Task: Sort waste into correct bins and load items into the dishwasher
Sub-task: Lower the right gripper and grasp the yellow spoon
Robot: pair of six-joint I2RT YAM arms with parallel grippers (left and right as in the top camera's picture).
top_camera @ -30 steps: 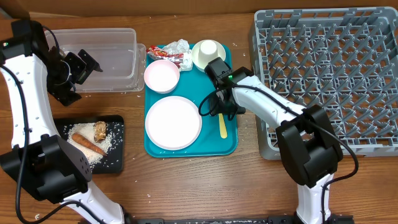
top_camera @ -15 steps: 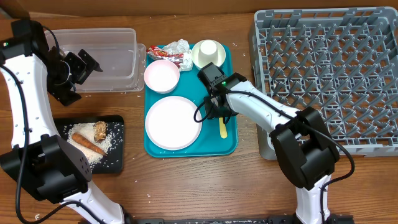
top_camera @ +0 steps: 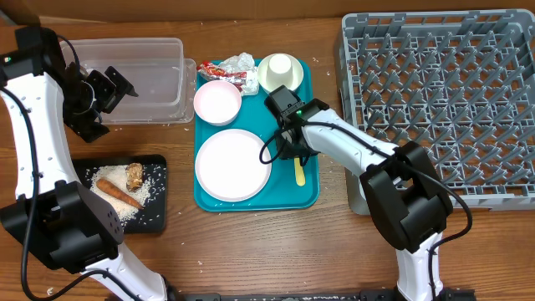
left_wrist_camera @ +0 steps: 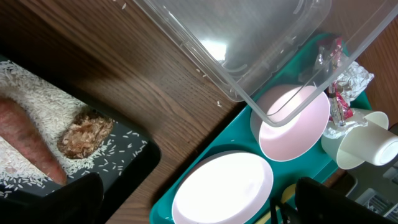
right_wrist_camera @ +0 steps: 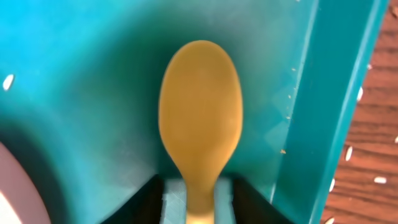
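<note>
Overhead view: the left gripper (top_camera: 115,86) is hovering over the left end of the clear tub (top_camera: 155,75) at the back left of the bench (top_camera: 251,251), its jaws standing wide and holding nothing. Near the bench's front-left corner, the black tray (top_camera: 161,213) is carrying the carrot stick (top_camera: 117,194), food chunk (top_camera: 134,175) and rice (top_camera: 146,191).

On the teal tray (top_camera: 292,196), the bowl (top_camera: 217,102) and plate (top_camera: 232,165) are sitting along the left edge. The napkin (top_camera: 240,61), wrapper (top_camera: 227,76) and cup (top_camera: 280,73) are sitting along the back edge. The spoon (right_wrist_camera: 200,124) is lying beside the right edge. The right gripper (right_wrist_camera: 199,199) is straddling the spoon's handle, jaws standing narrow with a slight gap on each side.

The rack (top_camera: 443,100) is occupying the bench's right end.
</note>
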